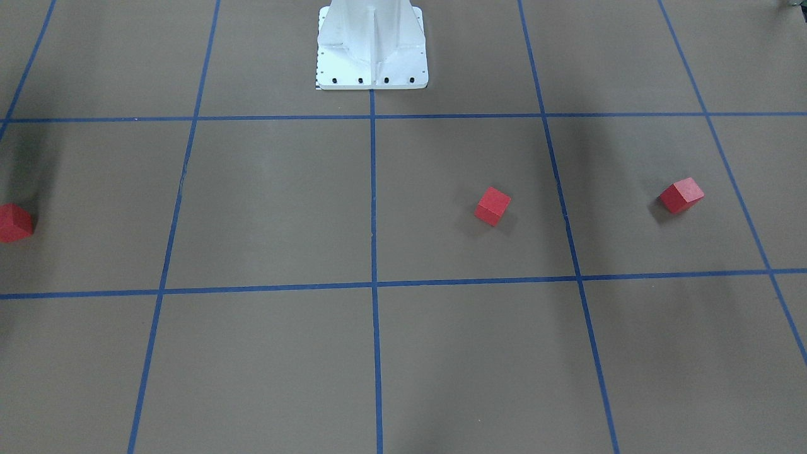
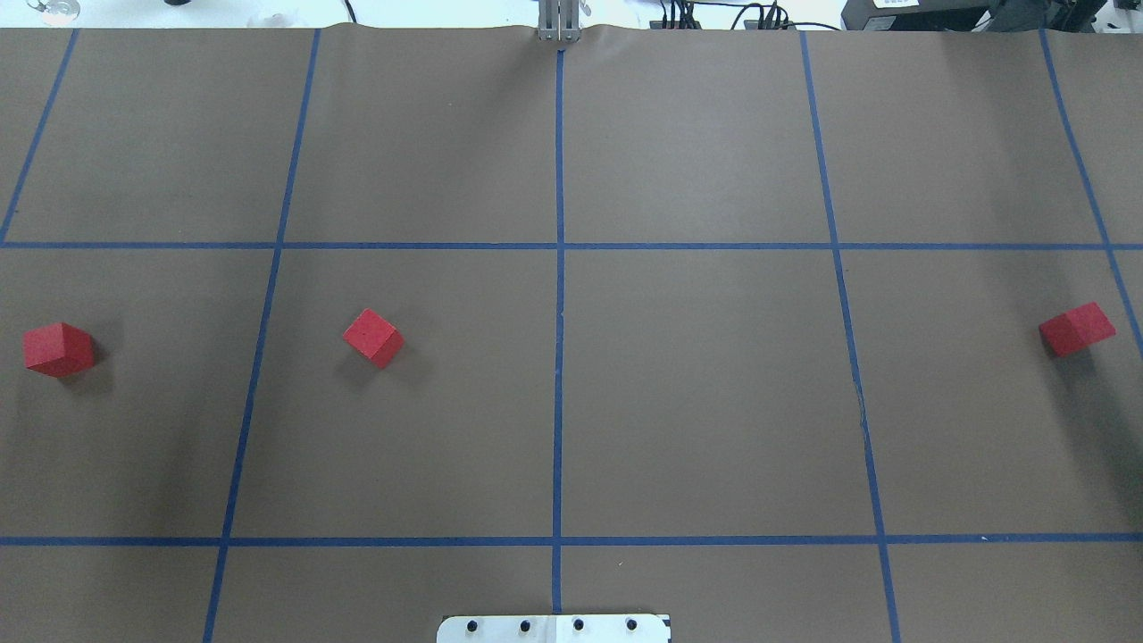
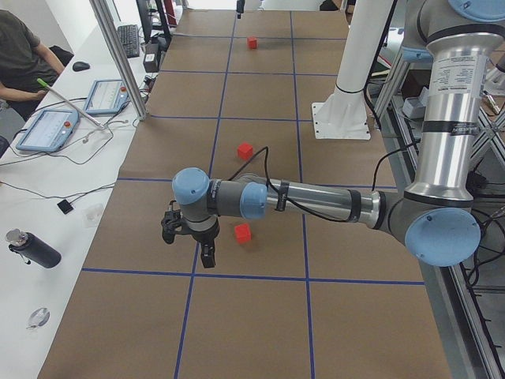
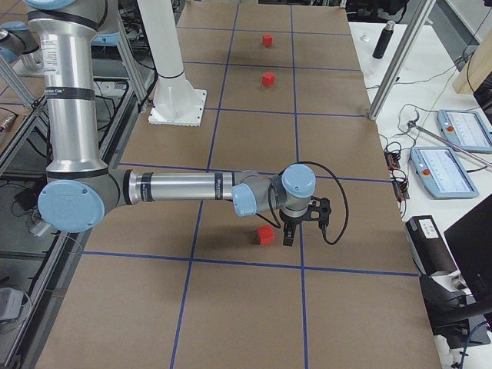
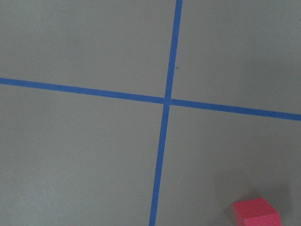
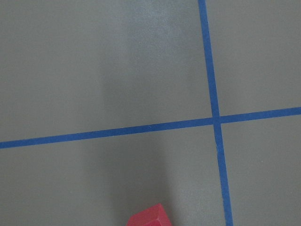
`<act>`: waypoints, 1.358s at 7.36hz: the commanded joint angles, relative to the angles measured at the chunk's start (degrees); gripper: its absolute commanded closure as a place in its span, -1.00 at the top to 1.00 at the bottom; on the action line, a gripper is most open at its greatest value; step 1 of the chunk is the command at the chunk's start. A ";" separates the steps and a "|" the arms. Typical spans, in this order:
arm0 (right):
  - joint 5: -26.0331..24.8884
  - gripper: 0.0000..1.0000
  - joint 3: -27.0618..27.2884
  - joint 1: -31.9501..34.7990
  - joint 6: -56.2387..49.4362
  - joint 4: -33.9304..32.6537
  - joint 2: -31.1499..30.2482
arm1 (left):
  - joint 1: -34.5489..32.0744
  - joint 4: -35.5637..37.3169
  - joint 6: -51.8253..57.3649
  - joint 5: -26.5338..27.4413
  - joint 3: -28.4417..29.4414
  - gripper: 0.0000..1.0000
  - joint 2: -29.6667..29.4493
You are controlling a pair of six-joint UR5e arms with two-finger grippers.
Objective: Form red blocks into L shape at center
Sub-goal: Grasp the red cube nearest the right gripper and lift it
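1. Left end effector (image 3: 207,257), left side view: it hangs over the bench (image 3: 260,316) near one of the red blocks (image 3: 242,232). I cannot tell whether it is apart or together.
2. Right side view: right end effector (image 4: 288,237) is equally unreadable.
3. Overhead: three blocks, well apart, none at the center (image 2: 558,393).
4. Likely light, rigid, matte, so pinch opposite flat faces.

Soft, even light falls from overhead, bright enough all round. The brown paper (image 2: 696,402) looks matte, with one pale sheen in the right wrist view. Each red block (image 2: 373,338) throws a short, blurry shadow (broader dim smudges darken the paper's two ends). Wrist views look greyer, slightly soft.
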 commanded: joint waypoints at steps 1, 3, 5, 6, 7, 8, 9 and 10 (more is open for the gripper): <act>-0.05 1.00 -0.02 -0.02 0.00 0.12 -0.16 | -0.46 -1.22 0.13 -1.32 -4.39 1.00 2.84; 0.04 1.00 0.24 -0.11 0.00 0.12 -0.07 | -0.72 -0.96 -0.66 -0.98 -8.10 1.00 4.87; -1.02 1.00 1.73 -1.59 -1.39 0.64 -0.16 | -0.46 -1.13 -0.83 -1.50 -7.77 1.00 5.76; -0.67 1.00 2.00 -3.61 -1.41 1.86 -0.68 | -0.37 -1.22 -0.75 -1.59 -6.99 1.00 5.67; -0.49 1.00 2.00 -6.67 -1.32 4.31 -1.47 | -0.37 -1.22 -0.75 -1.77 -7.07 1.00 5.67; -1.45 1.00 1.48 -10.01 -0.97 9.04 -2.17 | -0.37 -1.22 -0.75 -1.77 -7.41 1.00 5.76; -1.02 1.00 1.56 -10.83 1.47 10.56 -2.36 | -0.37 -1.31 -0.66 -3.42 -7.33 1.00 5.76; -1.80 1.00 1.39 -11.01 0.97 10.84 -3.49 | -0.37 -1.31 -0.66 -4.40 -7.42 1.00 5.76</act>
